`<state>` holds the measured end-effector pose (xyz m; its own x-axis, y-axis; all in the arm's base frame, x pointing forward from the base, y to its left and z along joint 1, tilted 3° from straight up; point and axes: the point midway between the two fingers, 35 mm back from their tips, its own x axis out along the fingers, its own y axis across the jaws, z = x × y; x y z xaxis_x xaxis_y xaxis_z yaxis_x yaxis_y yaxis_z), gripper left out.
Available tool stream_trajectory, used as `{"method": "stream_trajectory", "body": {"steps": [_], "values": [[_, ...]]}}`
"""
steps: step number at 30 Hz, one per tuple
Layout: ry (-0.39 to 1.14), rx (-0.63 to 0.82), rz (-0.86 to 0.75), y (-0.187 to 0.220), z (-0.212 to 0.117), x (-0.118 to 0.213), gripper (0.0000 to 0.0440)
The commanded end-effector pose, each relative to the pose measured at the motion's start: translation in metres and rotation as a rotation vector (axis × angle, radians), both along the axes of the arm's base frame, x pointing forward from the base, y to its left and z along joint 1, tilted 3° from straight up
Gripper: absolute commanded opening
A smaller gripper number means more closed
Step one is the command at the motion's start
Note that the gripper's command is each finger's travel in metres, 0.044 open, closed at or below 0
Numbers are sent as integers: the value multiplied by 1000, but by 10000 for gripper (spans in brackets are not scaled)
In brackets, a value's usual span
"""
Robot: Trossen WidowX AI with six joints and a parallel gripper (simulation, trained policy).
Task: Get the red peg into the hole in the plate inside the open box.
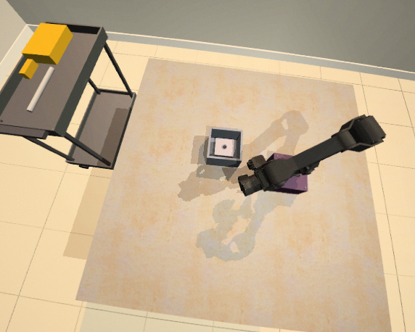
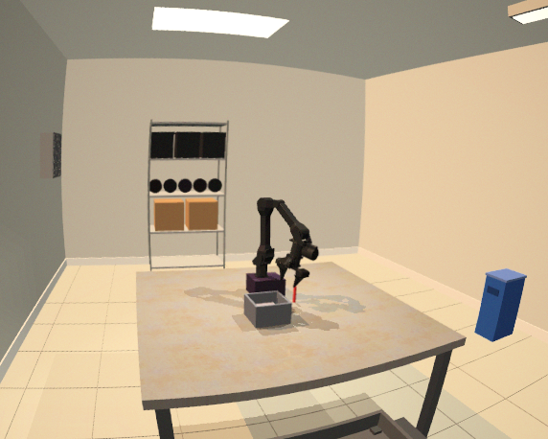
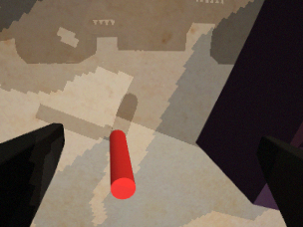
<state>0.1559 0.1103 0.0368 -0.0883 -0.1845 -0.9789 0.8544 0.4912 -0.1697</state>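
The red peg [image 2: 294, 294] [image 3: 121, 161] stands upright on the table, outside the box. The arm hides it in the top view. My gripper [image 2: 288, 282] [image 3: 164, 139] is open and empty above the table. Its fingers are low, near the height of the peg's top. In the wrist view the peg shows between the two fingers, nearer the left one. The open grey box [image 1: 223, 162] [image 2: 274, 313] stands beside the peg. The pale plate [image 1: 219, 151] lies at its bottom, and its round hole [image 1: 224, 146] is empty.
The purple arm base [image 1: 292, 185] [image 2: 265, 284] [image 3: 239, 110] is close to the peg, behind the right finger in the wrist view. A dark cart [image 1: 64, 94] with yellow blocks and a white rod stands off the table [image 1: 149, 272] [image 2: 212, 364].
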Motion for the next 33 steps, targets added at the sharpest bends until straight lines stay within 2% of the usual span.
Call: {"method": "stream_trajectory", "body": {"steps": [1, 9, 13, 18, 30, 33], "values": [[-14, 16, 6, 5, -21, -2, 440], [-78, 74, 29, 16, -58, 0, 438], [-92, 93, 32, 19, -69, -1, 417], [-76, 105, 34, 22, -76, -6, 311], [-7, 168, 36, 28, -75, -5, 1], [-27, 168, 52, 29, -70, 2, 0]]}}
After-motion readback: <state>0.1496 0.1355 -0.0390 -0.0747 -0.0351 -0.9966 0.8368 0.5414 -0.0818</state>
